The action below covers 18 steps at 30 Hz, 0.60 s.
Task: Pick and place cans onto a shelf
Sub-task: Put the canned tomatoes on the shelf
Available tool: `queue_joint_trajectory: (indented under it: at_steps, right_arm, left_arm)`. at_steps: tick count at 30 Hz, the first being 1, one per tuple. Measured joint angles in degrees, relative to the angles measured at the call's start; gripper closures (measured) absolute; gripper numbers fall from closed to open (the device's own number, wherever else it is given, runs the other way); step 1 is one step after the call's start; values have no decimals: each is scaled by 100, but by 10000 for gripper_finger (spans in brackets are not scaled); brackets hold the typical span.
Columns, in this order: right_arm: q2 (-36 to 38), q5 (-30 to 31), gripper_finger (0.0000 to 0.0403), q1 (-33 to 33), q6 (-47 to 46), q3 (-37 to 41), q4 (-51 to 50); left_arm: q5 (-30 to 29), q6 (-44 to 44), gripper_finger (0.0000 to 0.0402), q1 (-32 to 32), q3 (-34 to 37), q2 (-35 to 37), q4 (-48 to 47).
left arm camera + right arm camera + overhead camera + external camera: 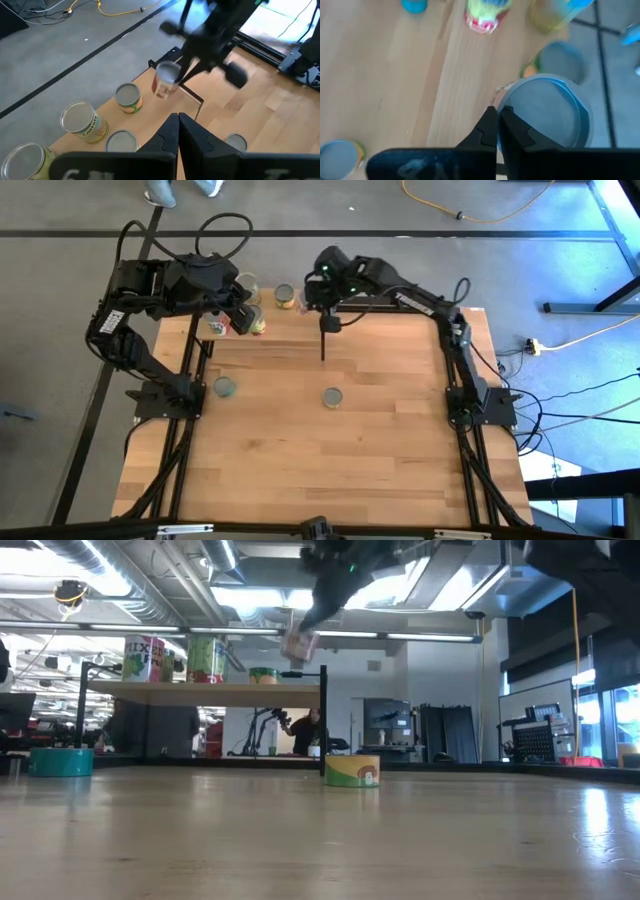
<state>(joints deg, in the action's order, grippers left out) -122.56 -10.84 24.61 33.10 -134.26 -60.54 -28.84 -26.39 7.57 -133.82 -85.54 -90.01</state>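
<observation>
Low view – the right gripper [497,122] hangs at upper centre of the frame, clenched on the rim of a pale red-labelled can [298,645]. The can dangles tilted directly beneath the gripper, in the air just above the right end of the shelf [200,693], touching nothing else. Four cans stand on the shelf board to the left of it: a "MIX" can [145,658], a partly hidden can, a green can [207,658] and a low green-and-yellow can [263,675]. On the tabletop [320,840] below, a teal can [62,760] sits at left in front of the shelf, and a green-and-yellow can [352,770] stands just right of the shelf's post. High view – the left gripper [178,125], fingers pressed together and empty, is over the shelf's left part at upper left.
</observation>
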Motion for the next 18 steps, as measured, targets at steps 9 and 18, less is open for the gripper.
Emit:
queue_joint_trajectory:
  at_steps: [9, 18]
  right_arm:
    - [-621, -94, 397, -8, 12, 2, -29]
    - [-640, -84, 356, -6, 26, 0, -65]
  left_arm:
    - [0, 0, 401, 1, 0, -1, -1]
    - [0, 0, 401, 0, 0, 0, -1]
